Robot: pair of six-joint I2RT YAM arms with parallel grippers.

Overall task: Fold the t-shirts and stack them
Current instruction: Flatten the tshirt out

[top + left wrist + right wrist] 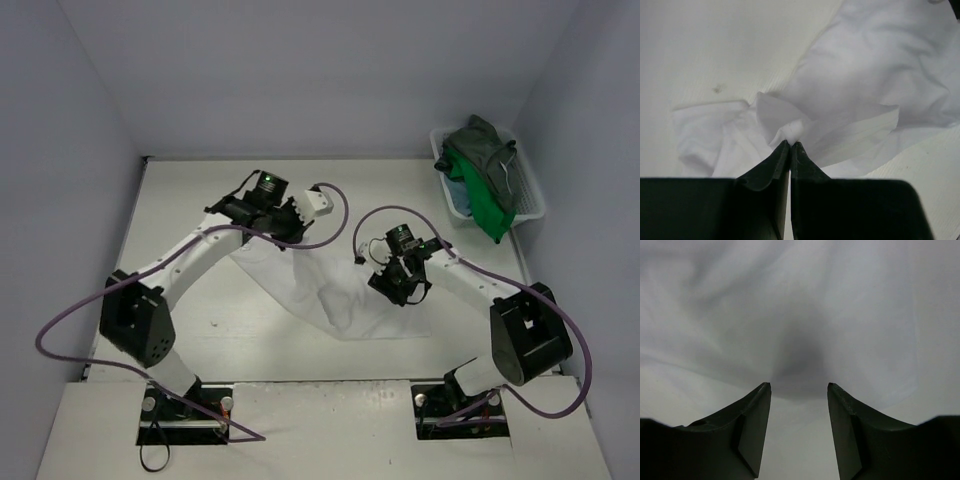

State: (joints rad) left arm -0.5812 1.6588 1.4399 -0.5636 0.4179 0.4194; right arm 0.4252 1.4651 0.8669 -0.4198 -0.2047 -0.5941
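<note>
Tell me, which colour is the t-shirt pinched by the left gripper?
White. The left gripper pinches the white t-shirt; the left wrist view shows it best.

Soft, matt, creased cloth in the white t-shirt (875, 85). Matt black plastic on the left gripper (790, 146) and right gripper (799, 388) fingers. Finely ribbed matt table (715, 45). White plastic mesh basket (534, 197) at 2 o'clock, green cloth inside.

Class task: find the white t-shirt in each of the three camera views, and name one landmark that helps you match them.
Top external: white t-shirt, table centre, between the arms.
Left wrist: fills the middle and right, pinched at the fingertips.
Right wrist: fills the upper frame.
Shared landmark: the pale table.
</note>
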